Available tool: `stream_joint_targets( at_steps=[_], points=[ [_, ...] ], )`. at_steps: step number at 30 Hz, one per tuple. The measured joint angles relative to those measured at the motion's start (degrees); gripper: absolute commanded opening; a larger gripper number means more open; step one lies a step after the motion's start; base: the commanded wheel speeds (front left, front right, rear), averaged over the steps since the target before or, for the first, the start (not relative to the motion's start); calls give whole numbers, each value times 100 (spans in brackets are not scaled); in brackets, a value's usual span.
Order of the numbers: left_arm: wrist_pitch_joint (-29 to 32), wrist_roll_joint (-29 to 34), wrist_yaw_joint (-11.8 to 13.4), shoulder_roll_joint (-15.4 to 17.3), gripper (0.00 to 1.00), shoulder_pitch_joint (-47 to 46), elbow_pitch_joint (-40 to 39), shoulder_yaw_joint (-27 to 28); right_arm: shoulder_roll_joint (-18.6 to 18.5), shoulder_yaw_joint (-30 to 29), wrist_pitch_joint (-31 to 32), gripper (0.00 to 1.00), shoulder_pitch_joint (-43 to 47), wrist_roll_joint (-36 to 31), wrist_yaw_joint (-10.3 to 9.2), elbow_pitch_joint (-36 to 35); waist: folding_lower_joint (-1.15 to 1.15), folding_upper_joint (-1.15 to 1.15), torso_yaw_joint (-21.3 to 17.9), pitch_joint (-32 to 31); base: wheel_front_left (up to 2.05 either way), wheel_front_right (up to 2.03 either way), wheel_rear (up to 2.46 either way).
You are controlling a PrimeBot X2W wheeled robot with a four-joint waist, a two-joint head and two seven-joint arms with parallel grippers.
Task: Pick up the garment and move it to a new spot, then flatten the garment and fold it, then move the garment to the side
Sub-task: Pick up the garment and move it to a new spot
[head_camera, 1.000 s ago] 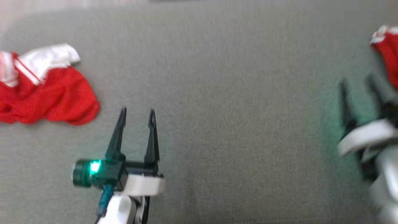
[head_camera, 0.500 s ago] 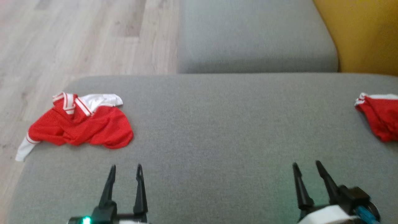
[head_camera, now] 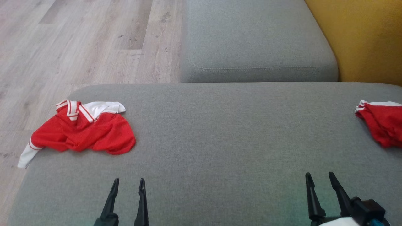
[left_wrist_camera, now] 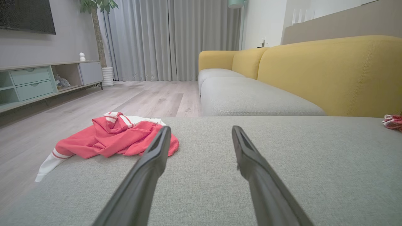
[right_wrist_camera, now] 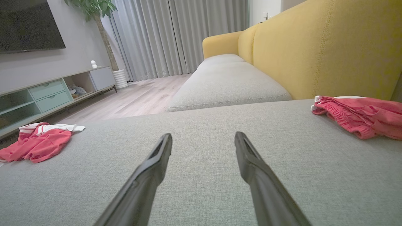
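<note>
Garment: a red-and-white top [head_camera: 84, 136] lies crumpled in a heap at the left end of the grey sofa seat [head_camera: 220, 141], with one white cuff hanging over the edge toward the wooden floor [head_camera: 78, 47].
Other cloth: a smaller red piece [head_camera: 381, 125] with white trim sits at the far right end of the seat, well apart from the top and in front of the yellow backrest [head_camera: 361, 37].
Left pincer [head_camera: 129, 180]: jaws apart and empty, low over the seat on the near side of the heap and not touching it.
Right pincer [head_camera: 319, 174]: jaws apart and empty, over bare cushion near the red piece but clear of it.
Done: apparently nothing yet on the top, which is neither lifted, spread nor folded. Whether the red piece is an earlier finished job cannot be told.
Remaining: the pick-up, the move to a new spot, flattening, folding and setting aside.
</note>
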Motion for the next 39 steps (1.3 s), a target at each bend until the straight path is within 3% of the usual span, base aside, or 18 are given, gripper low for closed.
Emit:
stream_joint_targets(
  at_steps=[12,22,26,31,35,39],
  points=[
    [0,71,3,0,100,-5,0,33,2,-307,-1,100,81,-4,0,-7,1,0,246,50,0,0,0],
    [0,90,104,0,100,1,-237,230,8,-535,-1,100,64,1,0,-104,1,0,1500,273,0,0,0],
    [0,91,292,2,100,109,-612,648,13,-505,-1,100,-105,-193,0,-78,0,0,2049,455,0,0,0],
    [0,174,346,4,100,85,-922,1025,12,-625,-2,100,-610,-415,0,-71,2,0,2410,863,0,0,0],
    [0,265,56,35,100,-350,-964,1135,4,-907,-5,100,-638,-504,0,-136,0,0,2583,1187,0,0,0],
    [0,376,-360,60,100,-1937,-790,976,-201,-993,-5,100,-670,-667,0,-378,2,0,2648,1674,0,0,0]
  ],
)
